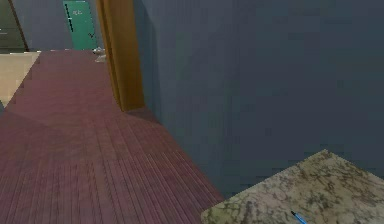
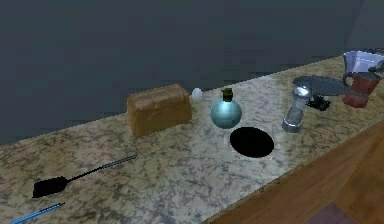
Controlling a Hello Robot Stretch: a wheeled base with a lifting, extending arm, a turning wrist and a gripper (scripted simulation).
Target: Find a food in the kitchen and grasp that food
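Seemingly set out for cooking, bread (image 2: 159, 109) and egg (image 2: 197, 95) sat together on the tabletop (image 2: 160, 175); my fingers' state I couldn't tell.

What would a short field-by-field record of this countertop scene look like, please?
surface: speckled stone countertop against a dark wall
food: brown bread loaf; small white egg-like thing beside it
bottle: round teal bottle, upright
shaker: silver shaker, upright
utensil: black spatula, lying flat
far right: red mug
ahead: reddish floor, teal door
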